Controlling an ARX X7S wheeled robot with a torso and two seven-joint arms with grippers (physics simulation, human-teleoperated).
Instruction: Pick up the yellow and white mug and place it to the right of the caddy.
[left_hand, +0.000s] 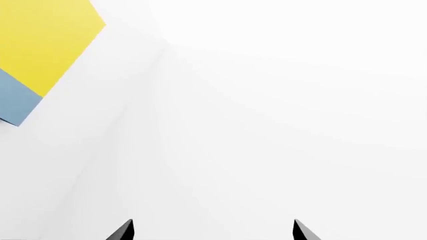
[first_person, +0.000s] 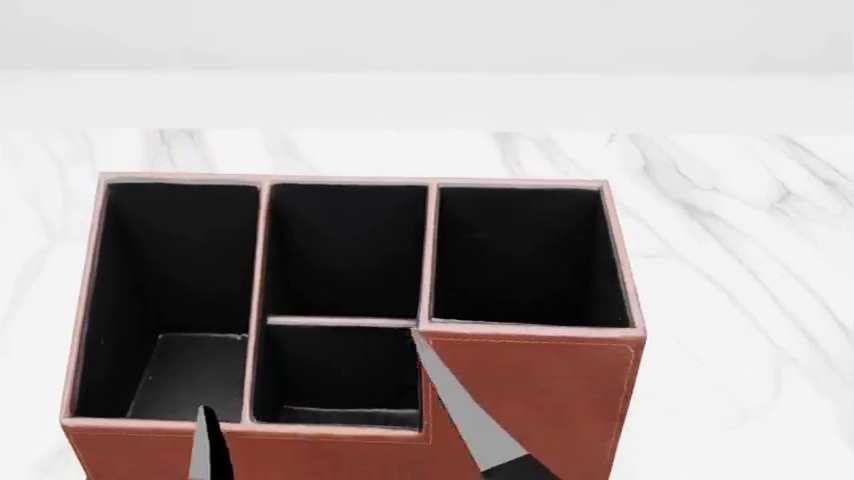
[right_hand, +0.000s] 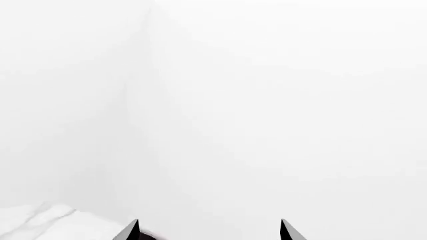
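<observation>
The caddy (first_person: 534, 390) fills the head view, a reddish-brown stitched box with four black-lined compartments, standing on the marble table (first_person: 747, 260). The yellow and white mug is out of view in every frame. Two grey-black fingertips (first_person: 461, 410) poke up at the bottom edge of the head view in front of the caddy; I cannot tell which arm they belong to. In the left wrist view my left gripper (left_hand: 213, 230) is open, its tips wide apart with only white wall between them. My right gripper (right_hand: 209, 230) is open too, holding nothing.
A yellow and blue panel (left_hand: 40, 45) hangs on the white wall in the left wrist view. A corner of the marble table (right_hand: 47, 222) shows in the right wrist view. Bare marble lies right of the caddy.
</observation>
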